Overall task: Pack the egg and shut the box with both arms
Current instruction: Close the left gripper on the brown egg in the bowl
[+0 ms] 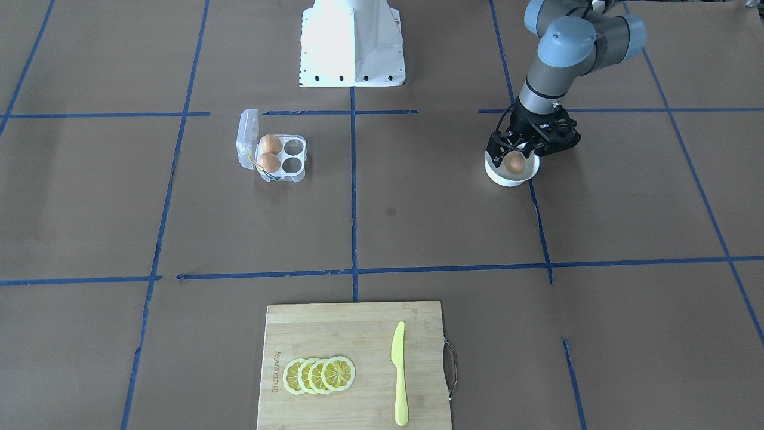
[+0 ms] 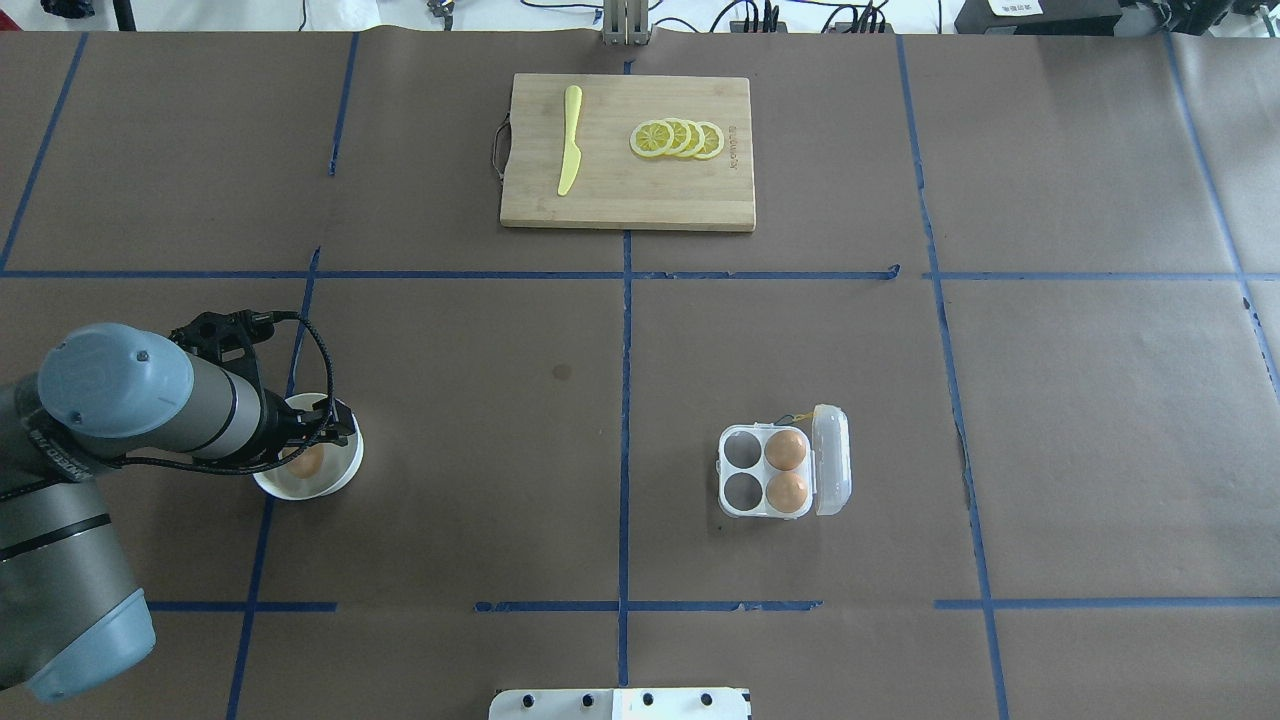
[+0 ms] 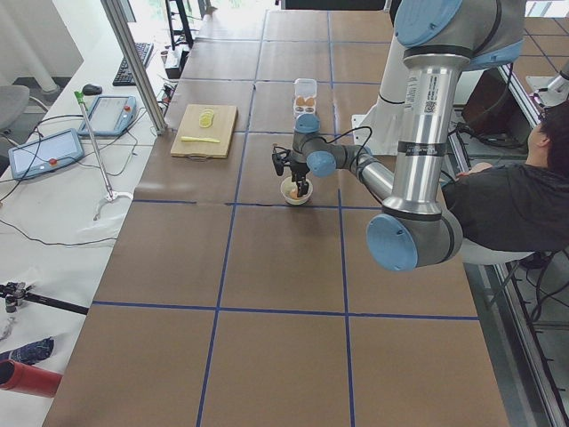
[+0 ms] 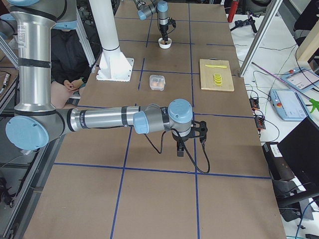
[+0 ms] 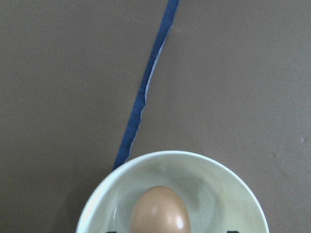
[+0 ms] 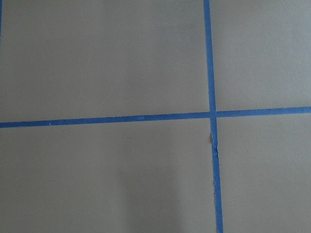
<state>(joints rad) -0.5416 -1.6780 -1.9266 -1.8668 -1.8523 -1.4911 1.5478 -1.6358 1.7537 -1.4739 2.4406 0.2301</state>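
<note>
One brown egg (image 1: 514,162) lies in a white bowl (image 1: 506,178) on my left side. My left gripper (image 1: 515,156) hangs straight over the bowl, fingers spread around the egg, open. In the left wrist view the egg (image 5: 159,211) sits in the bowl (image 5: 221,177), with fingertips just at the bottom edge. The clear box (image 1: 292,165) stands open, lid (image 1: 246,137) folded back, with two eggs (image 1: 271,144) in the cells beside the lid and two cells empty. My right gripper (image 4: 180,148) shows only in the exterior right view, low over bare table; it is open.
A wooden cutting board (image 1: 352,334) with a yellow knife (image 1: 399,373) and lemon slices (image 1: 319,375) lies at the far side from the robot. The white robot base (image 1: 352,42) stands behind the box. Blue tape lines cross the brown table.
</note>
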